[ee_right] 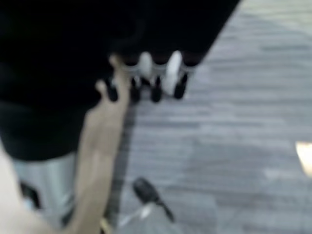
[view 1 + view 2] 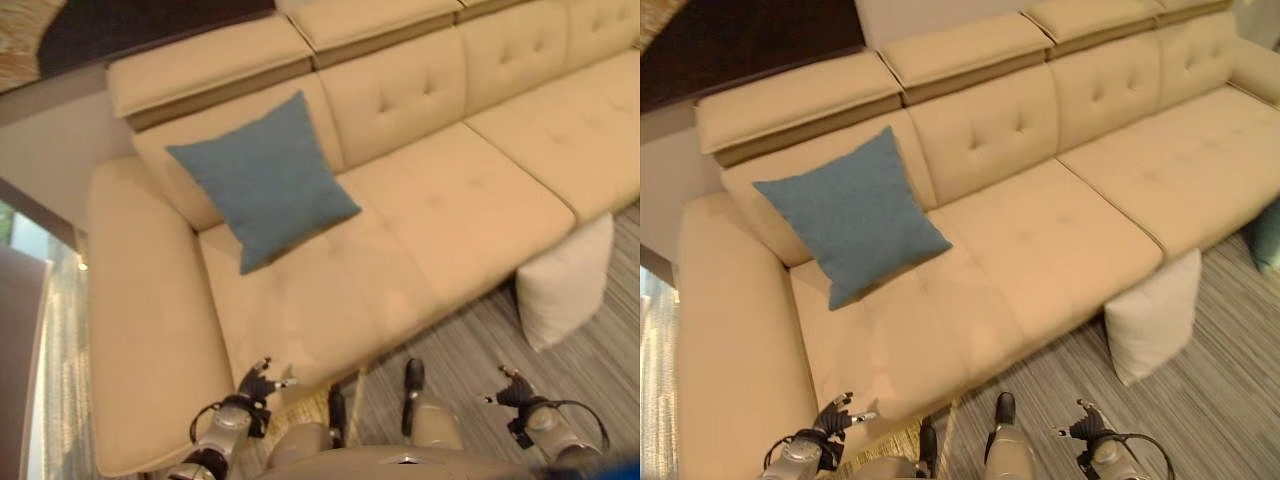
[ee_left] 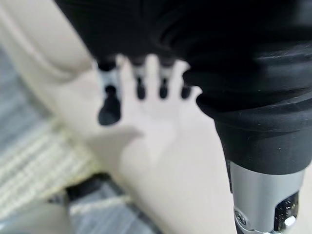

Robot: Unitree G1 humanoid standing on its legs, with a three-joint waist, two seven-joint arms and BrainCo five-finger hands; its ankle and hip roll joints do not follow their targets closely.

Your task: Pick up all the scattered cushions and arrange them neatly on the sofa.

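A blue cushion [image 2: 262,178] leans upright against the backrest at the left end of the beige sofa [image 2: 460,215]. A cream cushion [image 2: 563,283] stands on the grey floor, propped against the sofa's front edge to the right. My left hand [image 2: 257,383] hangs low by the front of the sofa seat, fingers relaxed and holding nothing; its fingers [image 3: 140,83] point at the pale seat in the left wrist view. My right hand [image 2: 514,391] hovers over the floor, below and left of the cream cushion, open and empty, with its fingers [image 1: 155,78] above the grey carpet.
A teal object [image 2: 1269,234] shows on the floor at the far right, cut off by the view's edge. A pale woven rug [image 2: 312,404] lies by the sofa's front. The wide armrest [image 2: 140,330] is at my left. Striped grey carpet [image 2: 470,345] stretches to the right.
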